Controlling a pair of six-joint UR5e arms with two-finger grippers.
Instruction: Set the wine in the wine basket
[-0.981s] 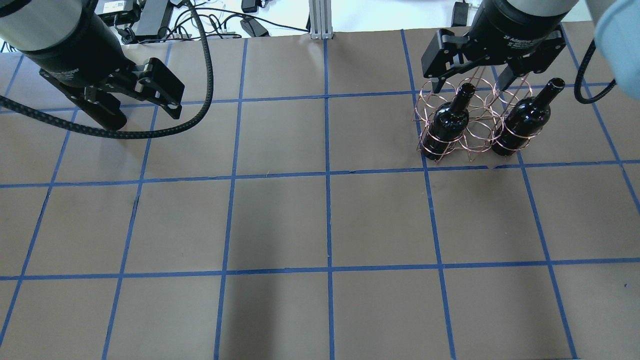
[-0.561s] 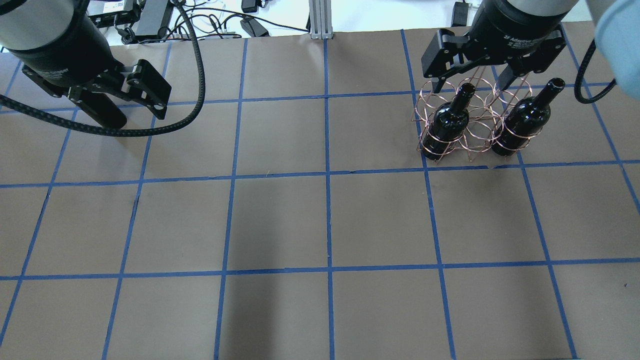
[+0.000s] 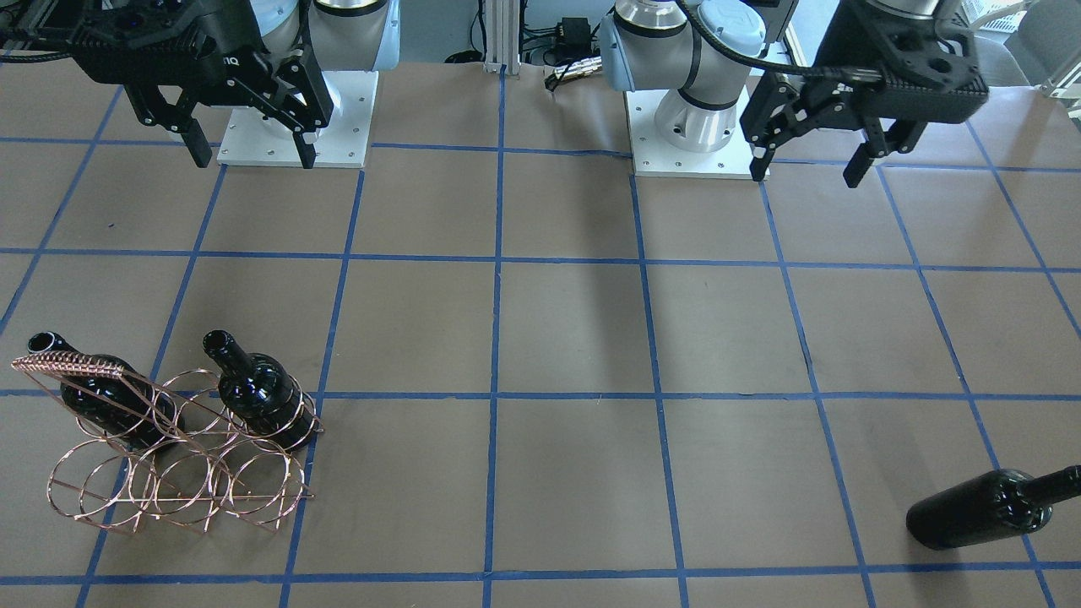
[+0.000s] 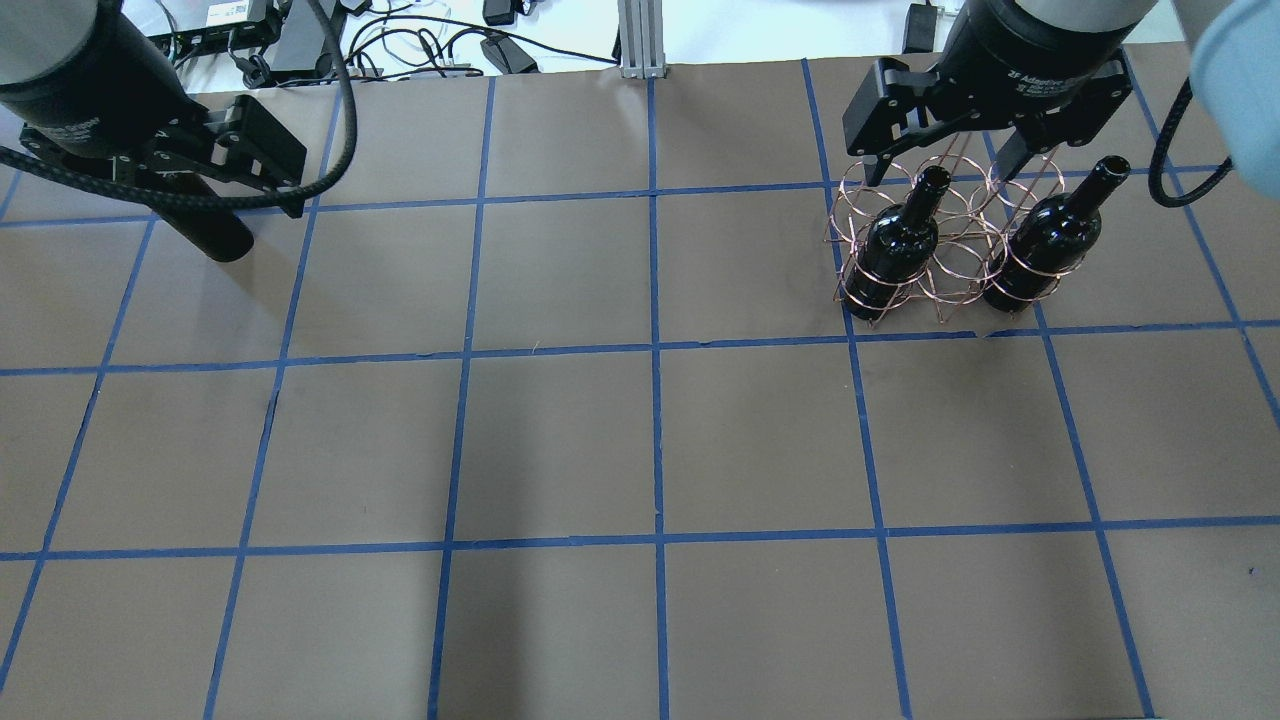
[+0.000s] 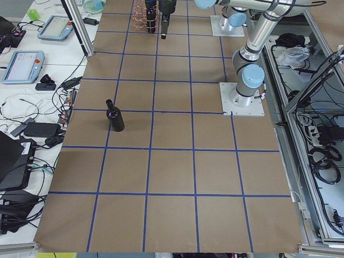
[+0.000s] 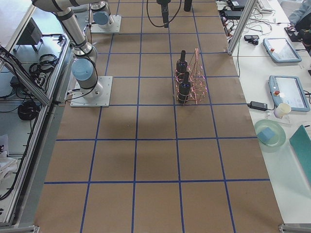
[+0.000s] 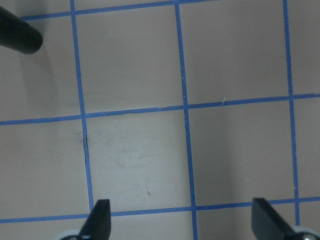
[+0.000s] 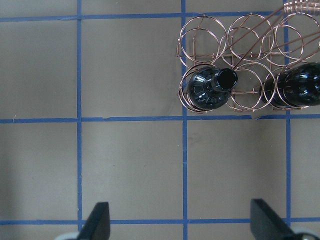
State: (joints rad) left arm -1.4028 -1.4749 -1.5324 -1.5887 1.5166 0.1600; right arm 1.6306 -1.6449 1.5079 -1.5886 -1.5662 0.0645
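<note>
Brown paper ruled into squares by blue tape covers the table point(image 3: 557, 329), with cables and power bricks beyond its far edge. The wine bottle point(image 5: 114, 115) stands upright on its base close to the edge away from the robot, toward the robot's left end of the table. Its long axis is vertical and its open neck points straight up (the front-facing view makes it seem to lean, but the left side view shows it erect). Nothing touches it.

The wine basket point(image 3: 169, 456) sits near that same edge toward the robot's right end, well apart from the wine bottle. Two other bottles point(image 3: 258, 393) point(image 3: 101, 401) stand neck-up in the end rings of its row nearer the robot.

The left gripper point(image 3: 804, 176) hangs above the table on the robot's side of the wine bottle, fingers spread wide and holding nothing. The right gripper point(image 3: 255, 159) hangs likewise on the robot's side of the basket, also spread wide and empty.
</note>
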